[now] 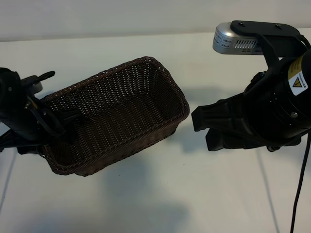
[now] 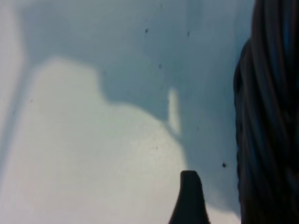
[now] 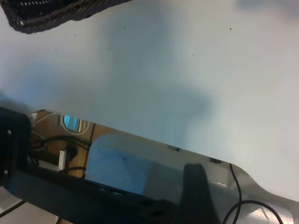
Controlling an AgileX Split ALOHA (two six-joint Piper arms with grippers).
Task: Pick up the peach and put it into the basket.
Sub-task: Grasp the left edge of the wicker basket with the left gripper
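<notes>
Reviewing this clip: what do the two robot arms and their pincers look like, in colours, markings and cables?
Both arms are matte black. The right arm is bulky and rounded, with a yellow-and-white warning sticker, a silver camera housing on a black bracket, and a thin black cable hanging below. Its right pincer has chunky black fingers. The left pincer is black too, with slimmer parts.

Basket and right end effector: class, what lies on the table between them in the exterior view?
Nothing: only bare white table with shadow separates the basket from the right end effector, as the exterior view shows. No peach appears there.
</notes>
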